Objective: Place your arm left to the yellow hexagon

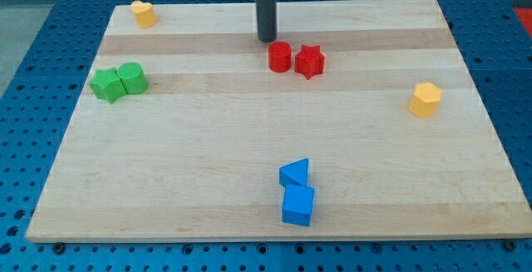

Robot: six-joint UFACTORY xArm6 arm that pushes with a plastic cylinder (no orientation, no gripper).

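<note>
The yellow hexagon point(425, 99) sits near the view's right edge of the wooden board point(208, 164), at mid height. My tip point(266, 40) is at the lower end of the dark rod near the view's top centre, far to the left of the yellow hexagon and higher in the view. The tip stands just above and left of a red cylinder point(280, 56), close to it but not clearly touching.
A red star point(309, 61) sits just off the red cylinder's right side. A second yellow block point(144, 13) sits at the top left corner. Two green blocks point(119, 81) lie together at the left. A blue triangle point(295, 173) and a blue cube point(298, 205) sit at bottom centre.
</note>
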